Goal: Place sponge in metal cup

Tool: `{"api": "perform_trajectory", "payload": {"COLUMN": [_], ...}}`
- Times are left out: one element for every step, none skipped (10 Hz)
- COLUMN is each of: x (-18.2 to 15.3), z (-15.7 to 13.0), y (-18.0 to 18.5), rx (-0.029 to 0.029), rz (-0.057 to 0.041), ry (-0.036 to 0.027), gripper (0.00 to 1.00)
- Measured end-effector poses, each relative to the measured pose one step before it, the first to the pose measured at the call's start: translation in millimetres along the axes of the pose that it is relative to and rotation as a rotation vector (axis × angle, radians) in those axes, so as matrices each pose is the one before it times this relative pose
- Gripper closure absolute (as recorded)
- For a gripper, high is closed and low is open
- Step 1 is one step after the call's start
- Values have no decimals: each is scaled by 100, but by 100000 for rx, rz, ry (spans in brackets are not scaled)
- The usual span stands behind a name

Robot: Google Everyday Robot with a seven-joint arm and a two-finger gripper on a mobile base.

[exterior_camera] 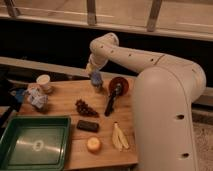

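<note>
My gripper [95, 75] hangs at the end of the white arm over the back middle of the wooden table [65, 107]. It is shut on the light-blue sponge [96, 80] and holds it well above the tabletop, just left of the red bowl [120, 84]. A small dark shape [98, 90] sits right under the sponge. I cannot tell whether it is the metal cup, and no metal cup shows plainly elsewhere.
A black utensil [110, 101] leans out of the red bowl. A white paper cup [44, 82] and a crumpled bag [36, 98] are at the left. Dark grapes [86, 108], a black block [87, 125], a round yellow item [93, 144], a banana peel [119, 136] and a green tray [35, 143] lie nearer the front.
</note>
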Motion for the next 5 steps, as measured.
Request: {"api": "perform_trajectory", "payload": {"x": [39,122,220,-175,-397], "z": [-2,-8,91,74,528], "y": [-65,-150,-337,-710,-1258], "rx": [42,178,1461,2233,2125], "rz": [97,538,683,406,643], "ry": [44,26,13,-528,45], "gripper": [100,100,100,100,100]}}
